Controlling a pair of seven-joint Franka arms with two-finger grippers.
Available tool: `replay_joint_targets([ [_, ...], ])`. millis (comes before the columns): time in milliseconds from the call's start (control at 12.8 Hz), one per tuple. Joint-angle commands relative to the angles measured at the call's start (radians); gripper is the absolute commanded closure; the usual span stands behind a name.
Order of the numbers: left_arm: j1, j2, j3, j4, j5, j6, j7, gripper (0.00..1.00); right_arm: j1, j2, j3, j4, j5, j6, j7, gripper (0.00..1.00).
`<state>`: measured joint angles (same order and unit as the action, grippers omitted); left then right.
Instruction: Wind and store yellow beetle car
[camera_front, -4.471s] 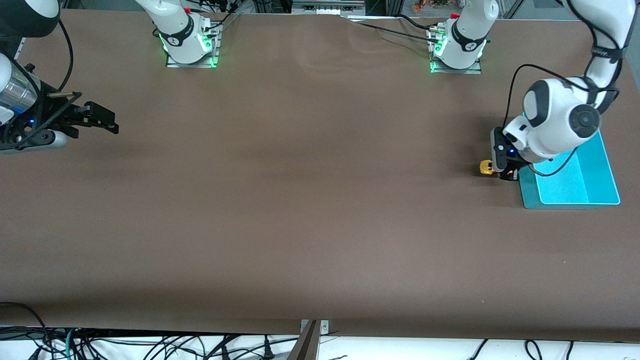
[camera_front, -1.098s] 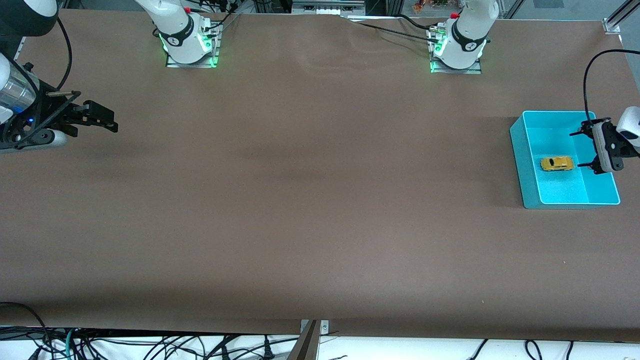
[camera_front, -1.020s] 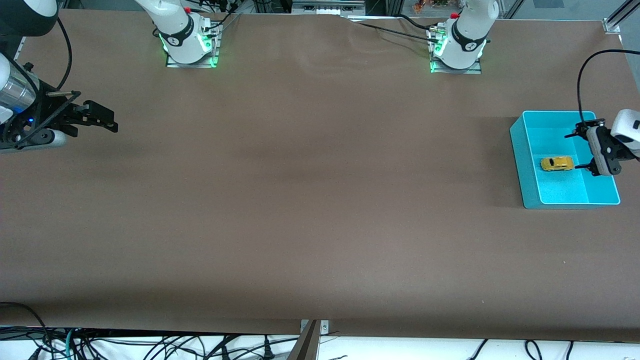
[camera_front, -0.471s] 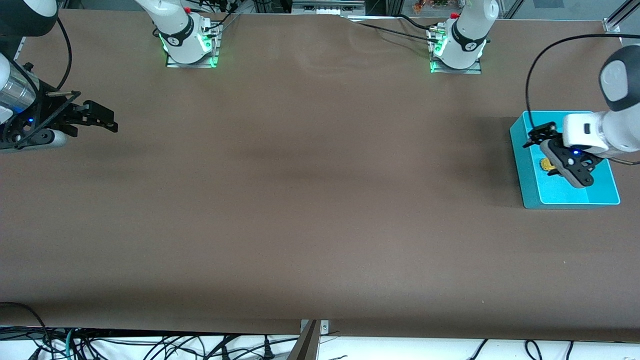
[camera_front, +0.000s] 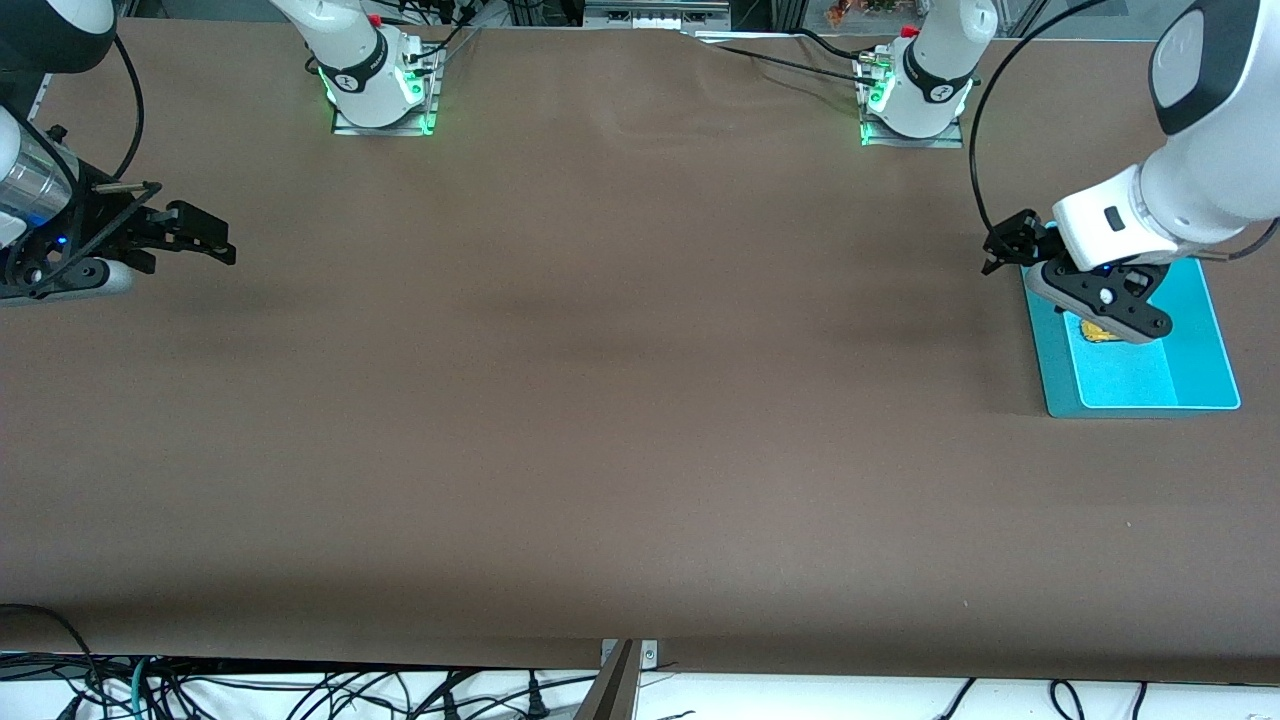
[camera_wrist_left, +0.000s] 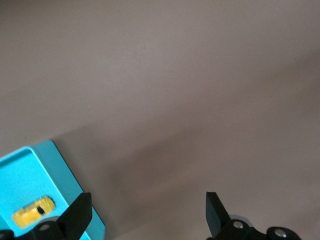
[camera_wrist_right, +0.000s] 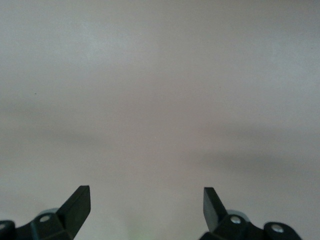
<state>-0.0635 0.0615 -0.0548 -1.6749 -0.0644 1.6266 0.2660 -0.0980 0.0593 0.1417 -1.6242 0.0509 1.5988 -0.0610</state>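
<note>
The yellow beetle car (camera_front: 1096, 332) lies on the floor of a cyan bin (camera_front: 1200, 385) at the left arm's end of the table, mostly hidden under the left hand. It also shows in the left wrist view (camera_wrist_left: 33, 214) inside the bin (camera_wrist_left: 30, 170). My left gripper (camera_front: 1005, 248) is open and empty, up in the air over the bin's edge that faces the table's middle (camera_wrist_left: 146, 216). My right gripper (camera_front: 205, 240) is open and empty and waits at the right arm's end of the table (camera_wrist_right: 146, 207).
The brown table top (camera_front: 620, 380) is bare apart from the bin. The two arm bases (camera_front: 380, 90) (camera_front: 915, 95) stand along the edge farthest from the front camera. Cables hang below the table's near edge.
The car, beside the bin at the left gripper 4.5 s ago, now lies in the bin. The open left gripper has swung across the bin toward the table's middle. The right arm has not moved.
</note>
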Motion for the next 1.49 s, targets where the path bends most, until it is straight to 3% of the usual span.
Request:
replay_joint_targets([
  [0,-0.033,0.000,0.038,0.056,-0.003,-0.095,-0.183,0.00,0.006,0.002,-0.004,0.010,-0.013,-0.017,0.009,0.00],
  [471,-0.036,0.003,0.104,0.075,0.002,-0.126,-0.283,0.00,0.006,0.002,-0.004,0.010,-0.013,-0.017,0.010,0.00],
  [1412,-0.032,0.026,0.096,0.080,-0.003,-0.145,-0.275,0.00,0.008,0.002,-0.004,0.012,-0.008,-0.011,0.009,0.00],
])
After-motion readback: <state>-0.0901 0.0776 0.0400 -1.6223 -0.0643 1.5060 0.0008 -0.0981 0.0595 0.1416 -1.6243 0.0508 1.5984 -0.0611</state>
